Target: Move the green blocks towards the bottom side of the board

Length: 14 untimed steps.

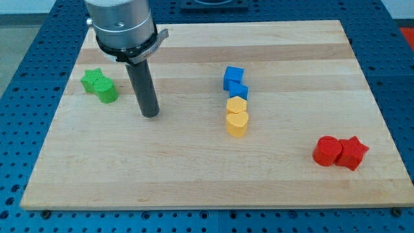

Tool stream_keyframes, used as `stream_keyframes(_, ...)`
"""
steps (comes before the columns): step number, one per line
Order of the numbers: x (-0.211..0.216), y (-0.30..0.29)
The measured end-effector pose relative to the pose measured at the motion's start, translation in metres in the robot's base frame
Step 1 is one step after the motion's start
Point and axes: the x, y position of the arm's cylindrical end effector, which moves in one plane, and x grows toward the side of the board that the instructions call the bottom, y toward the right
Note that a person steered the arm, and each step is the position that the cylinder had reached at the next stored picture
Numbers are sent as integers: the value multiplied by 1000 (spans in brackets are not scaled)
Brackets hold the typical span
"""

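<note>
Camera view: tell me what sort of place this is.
Probably a robotics lab bench. A wooden board lies on a blue perforated table, small coloured blocks such as the green star sit on it, and my tip stands right of the green blocks.

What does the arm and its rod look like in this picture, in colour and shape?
The arm's end is a wide, round, silver-grey metal cylinder with a darker ring and a flat bracket at its base. From it hangs a straight, dark grey, round rod, ending at my tip. No cables or markings show.
</note>
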Motion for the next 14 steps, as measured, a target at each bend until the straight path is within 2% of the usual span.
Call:
stream_keyframes(1, 0, -17)
stream_keyframes(2, 2, -71)
stream_keyframes(3, 2, -71)
stream_keyframes(4, 2, -123)
stream_keyframes(5, 2, -128)
stream_keyframes(6, -43, -136)
stream_keyframes(7, -127, -155)
stream_keyframes(9, -127, -162)
stream_keyframes(10, -175, -148)
stream_keyframes(12, -158, -124)
stream_keyframes(14, -52, -124)
